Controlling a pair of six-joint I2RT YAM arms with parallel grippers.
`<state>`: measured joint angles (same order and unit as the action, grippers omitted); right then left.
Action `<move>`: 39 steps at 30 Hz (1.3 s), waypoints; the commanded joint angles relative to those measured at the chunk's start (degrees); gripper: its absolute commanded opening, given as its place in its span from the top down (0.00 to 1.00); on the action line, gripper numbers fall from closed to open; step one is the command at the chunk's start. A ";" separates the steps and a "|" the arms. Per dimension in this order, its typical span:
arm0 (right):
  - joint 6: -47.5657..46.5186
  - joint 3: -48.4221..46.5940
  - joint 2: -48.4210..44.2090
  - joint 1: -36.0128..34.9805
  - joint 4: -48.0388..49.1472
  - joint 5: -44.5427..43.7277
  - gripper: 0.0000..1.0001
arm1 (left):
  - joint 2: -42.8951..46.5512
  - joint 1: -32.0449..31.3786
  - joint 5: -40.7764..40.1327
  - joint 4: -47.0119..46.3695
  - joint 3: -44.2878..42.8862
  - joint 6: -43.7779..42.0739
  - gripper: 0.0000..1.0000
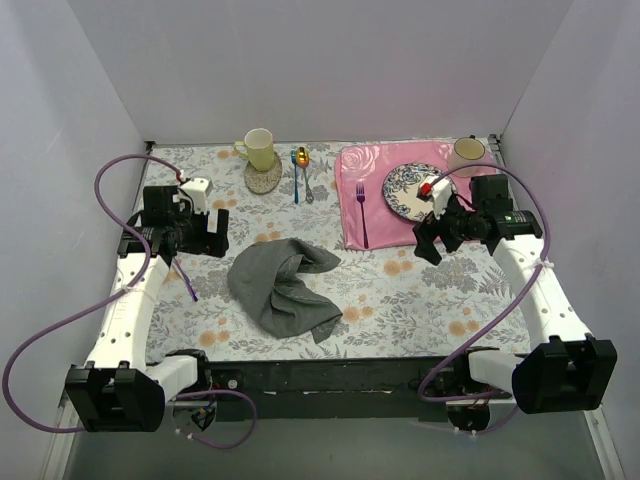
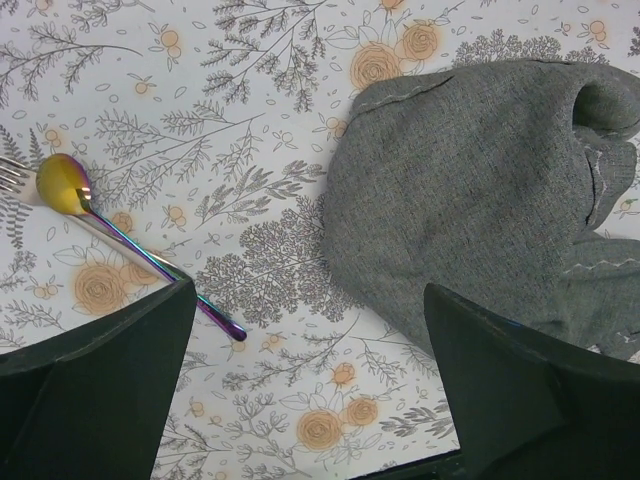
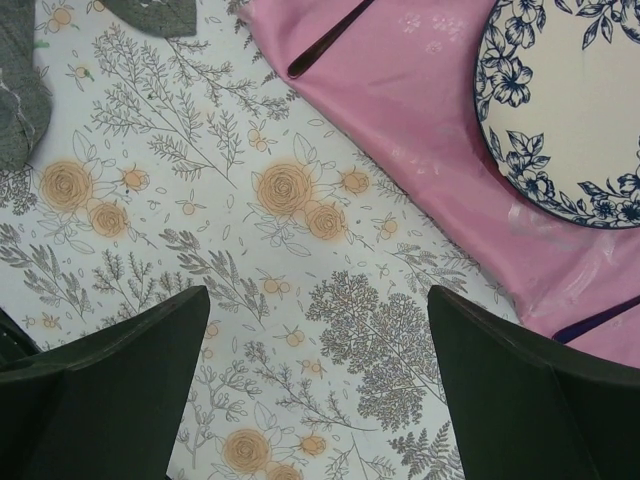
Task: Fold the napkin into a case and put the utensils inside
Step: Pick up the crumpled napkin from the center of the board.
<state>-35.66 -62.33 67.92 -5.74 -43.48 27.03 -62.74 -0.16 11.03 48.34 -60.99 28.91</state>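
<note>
Both hands are released, jaws wide, nothing in them. Left hand (image 2: 310, 290) hangs over the napkin's left edge. Right hand (image 3: 318, 295) is well to the napkin's right, by the pink mat (image 3: 420, 90). Napkin (image 1: 283, 285) lies crumpled mid-worktop (image 1: 400, 290). It looks soft, light and limp, so it prob. needs spreading flat first. Pinch a stitched corner, not the bunched middle. Spoon (image 2: 62, 186) and fork (image 2: 14, 178) sit near the napkin's left side, bowl against tines. Both are thin, stiff, likely slippery and lie flat. Best to nip across the handles.
</note>
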 commanded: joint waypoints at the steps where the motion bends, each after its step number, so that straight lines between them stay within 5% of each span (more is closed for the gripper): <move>1: -2.04 0.98 0.45 -1.73 1.12 1.27 0.01 | -1.49 -0.01 3.27 -1.76 -3.15 -4.02 0.02; 5: -4.58 2.46 -0.24 -1.91 0.33 1.98 0.01 | -6.93 -6.13 9.62 -2.80 -10.87 -6.67 0.02; 11: -10.21 9.14 -9.54 -1.91 0.94 -1.36 0.01 | -20.98 -28.71 -0.73 -6.94 -20.46 -10.27 0.02; 19: -14.08 15.83 -22.12 -1.91 0.42 -3.91 0.01 | -37.44 -45.00 -5.49 -9.48 -25.76 -13.26 0.02; 32: -15.14 14.07 -21.34 -2.08 -2.31 -0.66 0.01 | -51.51 -48.44 -15.59 -7.29 -24.98 -14.40 0.20; 35: -16.10 14.34 -20.46 -2.00 -1.96 -0.22 0.01 | -51.78 -48.44 -18.66 -9.56 -22.17 -15.02 0.32; 39: -18.56 14.43 -19.23 -2.00 -1.78 1.71 0.01 | -48.63 -48.09 -18.85 -11.51 -21.18 -13.53 0.59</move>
<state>-51.44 -46.37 47.88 -7.57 -45.15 25.39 -115.20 -48.60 -5.04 39.44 -83.11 15.16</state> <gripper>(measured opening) 0.986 0.506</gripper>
